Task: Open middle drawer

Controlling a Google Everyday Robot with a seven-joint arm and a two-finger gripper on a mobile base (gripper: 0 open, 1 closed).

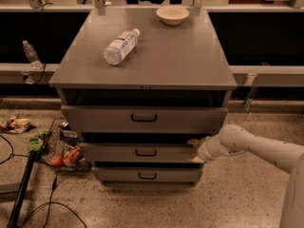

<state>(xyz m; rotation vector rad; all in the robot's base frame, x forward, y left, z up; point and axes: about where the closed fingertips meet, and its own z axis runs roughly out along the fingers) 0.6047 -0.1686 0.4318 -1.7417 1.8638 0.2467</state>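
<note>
Middle drawer (114, 153) sits between two others in the cabinet (180, 56), with the gripper (195, 151) at its right end; whether that is open or closed, I cannot tell. A straight, even pull should prevent skewing. Farther back, a bottle (121, 46) and bowl (172, 14) rest on top.

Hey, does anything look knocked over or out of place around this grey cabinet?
A water bottle lies on its side on the cabinet top, not upright. Litter sits on the floor left of the cabinet. The hand is at the right end of the middle drawer, away from its centre handle.
</note>
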